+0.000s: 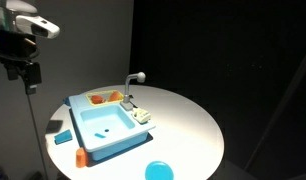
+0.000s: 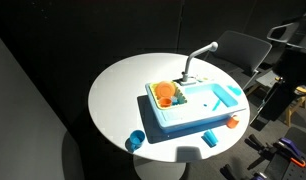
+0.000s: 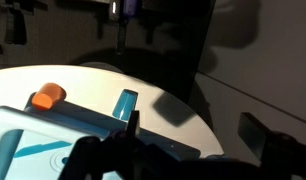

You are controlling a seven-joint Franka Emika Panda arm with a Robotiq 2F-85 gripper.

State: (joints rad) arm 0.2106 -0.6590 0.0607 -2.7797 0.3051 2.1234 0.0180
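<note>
Hanging near a boxy blue sink [image 1: 103, 128] (glossy plastic) — the end effector [image 1: 30, 75].

Blue toy sink [image 3: 33, 140] on white round table [image 3: 178, 125]; orange block [image 3: 48, 97] just beyond sink's far rim; teal block [image 3: 125, 103] near sink's far corner; gripper [image 3: 133, 155] dark and blurred over sink's edge; jaws open.

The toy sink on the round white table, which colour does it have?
Light blue. The rectangular plastic toy sink shows best in an exterior view.
</note>
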